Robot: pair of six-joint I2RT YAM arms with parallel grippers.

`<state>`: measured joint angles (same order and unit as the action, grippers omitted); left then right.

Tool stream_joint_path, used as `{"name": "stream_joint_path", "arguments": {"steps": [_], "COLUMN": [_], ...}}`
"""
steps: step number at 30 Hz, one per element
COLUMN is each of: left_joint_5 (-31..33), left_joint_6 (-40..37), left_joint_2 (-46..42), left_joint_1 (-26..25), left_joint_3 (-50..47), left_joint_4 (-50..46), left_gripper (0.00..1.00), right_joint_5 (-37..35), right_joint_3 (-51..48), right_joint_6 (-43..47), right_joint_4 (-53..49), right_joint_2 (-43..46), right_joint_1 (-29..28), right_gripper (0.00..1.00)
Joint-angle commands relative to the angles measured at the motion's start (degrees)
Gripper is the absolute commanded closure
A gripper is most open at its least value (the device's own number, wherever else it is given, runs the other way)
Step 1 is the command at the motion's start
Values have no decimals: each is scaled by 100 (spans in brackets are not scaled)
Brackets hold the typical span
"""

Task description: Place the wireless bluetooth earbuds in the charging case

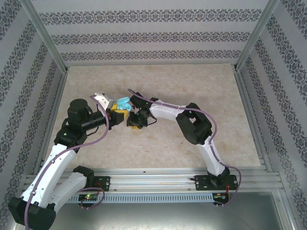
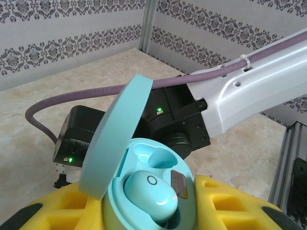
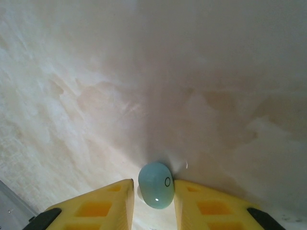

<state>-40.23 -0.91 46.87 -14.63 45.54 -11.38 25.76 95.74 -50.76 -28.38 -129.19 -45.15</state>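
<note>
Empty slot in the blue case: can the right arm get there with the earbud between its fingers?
Probably yes: lid open, slot bare beside the seated earbud, right gripper close by.

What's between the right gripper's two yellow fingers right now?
A light-blue earbud, lying between the right gripper's yellow fingers on bare table, as the right wrist view shows. The left gripper holds the open case.

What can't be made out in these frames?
- Right wrist view: earbud on the table, underside faces away; right claw fingers cut off by the bottom edge.
- Top view: that earbud is too small, buried in the claw.
- Left wrist view: charging case base cut off by the bottom edge, between left claw fingers.
</note>
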Motion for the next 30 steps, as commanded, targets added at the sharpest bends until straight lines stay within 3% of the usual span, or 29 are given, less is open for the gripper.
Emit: {"name": "stream_joint_path", "arguments": {"steps": [1,13,30], "left_joint_5": [-2,-9,-485], "left_joint_6": [-104,-121,138], "left_joint_2": [-81,-62,146], "left_joint_1": [-48,-49,-48], "left_joint_3": [19,29,34], "left_joint_4": [-24,-40,412], "left_gripper": [77,77,77], "right_joint_5": [-203,-436,-1600], "right_joint_3": [222,284,-934], "right_joint_6": [225,937,2265], "right_joint_4": [-328,-608,-1446], "right_joint_2": [-237,216,3033], "right_joint_1": [-33,-18,566], "right_gripper": [71,80,82]}}
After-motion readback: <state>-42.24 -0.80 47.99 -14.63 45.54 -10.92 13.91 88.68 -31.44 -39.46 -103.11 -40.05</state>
